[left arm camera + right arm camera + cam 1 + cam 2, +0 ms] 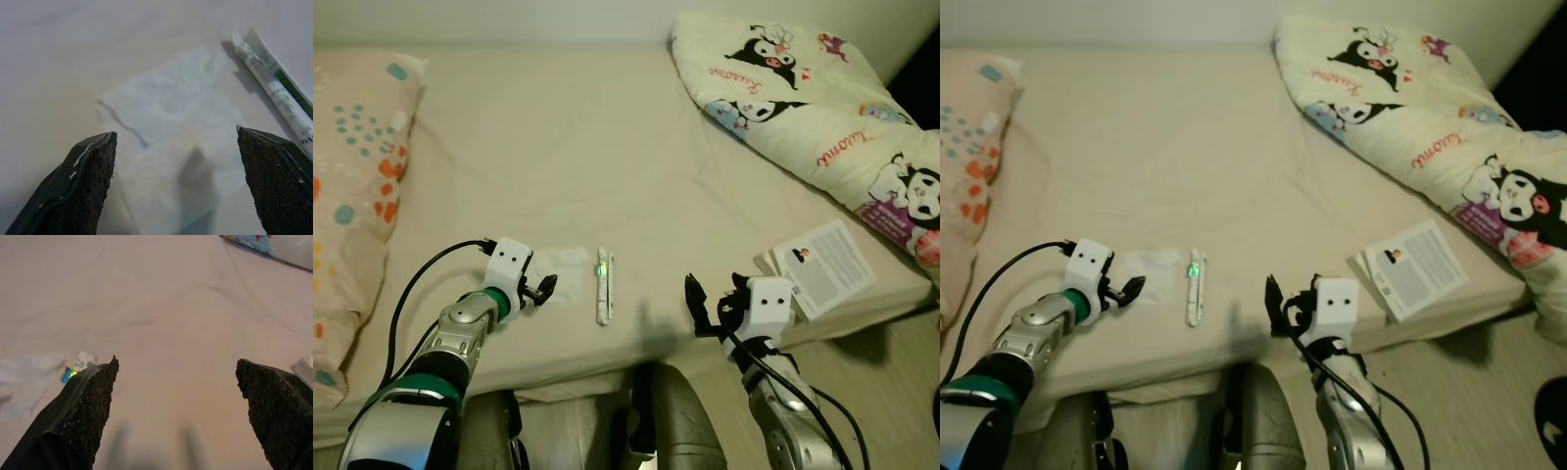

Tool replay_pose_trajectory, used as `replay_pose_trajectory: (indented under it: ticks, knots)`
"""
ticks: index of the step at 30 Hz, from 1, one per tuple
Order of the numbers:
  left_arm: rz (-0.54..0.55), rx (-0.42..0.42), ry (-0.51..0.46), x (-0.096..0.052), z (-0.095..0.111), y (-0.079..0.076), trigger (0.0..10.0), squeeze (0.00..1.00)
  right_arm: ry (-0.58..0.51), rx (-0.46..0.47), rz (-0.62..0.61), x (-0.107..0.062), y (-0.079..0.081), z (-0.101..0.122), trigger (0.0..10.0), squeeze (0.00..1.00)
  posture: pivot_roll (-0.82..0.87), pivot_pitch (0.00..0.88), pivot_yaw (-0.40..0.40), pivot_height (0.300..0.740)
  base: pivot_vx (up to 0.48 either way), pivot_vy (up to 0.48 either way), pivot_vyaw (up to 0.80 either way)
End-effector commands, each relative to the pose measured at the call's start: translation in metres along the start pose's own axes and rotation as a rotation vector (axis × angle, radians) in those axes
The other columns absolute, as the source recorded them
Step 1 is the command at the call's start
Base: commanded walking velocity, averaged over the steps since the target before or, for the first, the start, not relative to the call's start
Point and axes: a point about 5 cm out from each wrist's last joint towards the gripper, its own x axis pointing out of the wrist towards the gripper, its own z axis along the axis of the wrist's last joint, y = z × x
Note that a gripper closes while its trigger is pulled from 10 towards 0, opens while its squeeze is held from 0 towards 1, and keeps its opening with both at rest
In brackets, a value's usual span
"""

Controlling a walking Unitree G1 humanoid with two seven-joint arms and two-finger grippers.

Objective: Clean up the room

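While the left gripper [544,290] is held wide open and empty above the tissue [171,147] on the bed [607,147], pick-up is being approached; next, lowering & closing are needed. Right gripper [710,294] is open, empty.

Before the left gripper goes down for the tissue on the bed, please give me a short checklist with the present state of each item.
1. Left gripper open: ok.
2. Tissue lies between its fingers, seen from the left wrist: ok.
3. Tissue flat on the bed sheet, nothing on top: ok.
4. Narrow white packet apart from the tissue: ok, but close.
5. Right gripper open and off to the side: ok.
6. Height above the tissue: cannot tell.
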Motion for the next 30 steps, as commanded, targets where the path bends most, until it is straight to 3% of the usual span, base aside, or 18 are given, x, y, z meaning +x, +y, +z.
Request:
replay_pose_trajectory:
  ticks: [1,7,12,13,14,15,19,30]
  knots:
    - [-0.023,-0.013,0.055,-0.002,-0.012,-0.004,10.0,0.0,0.027,0.003,-0.017,-0.005,-0.005,-0.002,10.0,0.0,-0.28,0.286,-0.09,0.606,0.0,0.0,0.0]
    - [-0.027,-0.01,0.099,-0.001,-0.014,-0.004,10.0,0.0,0.063,-0.031,-0.051,-0.027,-0.018,0.009,10.0,0.0,-0.34,0.326,-0.111,0.606,0.0,0.0,0.0]
    - [-0.028,0.012,0.138,-0.003,-0.022,-0.004,10.0,0.0,0.075,-0.04,-0.055,-0.033,-0.02,0.01,10.0,0.0,-0.36,0.333,-0.117,0.606,0.0,0.0,0.0]
    - [-0.014,0.033,0.161,-0.004,-0.026,-0.004,4.3,0.0,0.079,-0.043,-0.057,-0.035,-0.021,0.011,10.0,0.0,-0.36,0.336,-0.118,0.606,0.0,0.0,0.0]
    - [-0.014,0.033,0.161,-0.004,-0.026,-0.004,4.3,0.0,0.079,-0.043,-0.057,-0.035,-0.021,0.011,10.0,0.0,-0.36,0.336,-0.118,0.606,0.0,0.0,0.0]
    - [0.016,0.061,0.188,-0.006,-0.032,-0.002,0.0,0.0,0.083,-0.046,-0.06,-0.035,-0.022,0.012,10.0,0.0,-0.36,0.329,-0.114,0.606,0.0,0.0,0.0]
    - [0.085,0.123,0.24,-0.011,-0.043,0.003,0.0,0.0,0.094,-0.044,-0.063,-0.036,-0.022,0.012,10.0,0.0,-0.35,0.324,-0.115,0.606,0.0,0.0,0.0]
    - [0.171,0.062,0.22,-0.017,-0.05,0.008,0.0,0.0,0.094,-0.005,-0.008,-0.014,-0.007,0.011,10.0,0.0,-0.22,0.286,-0.108,0.606,0.0,0.0,0.0]
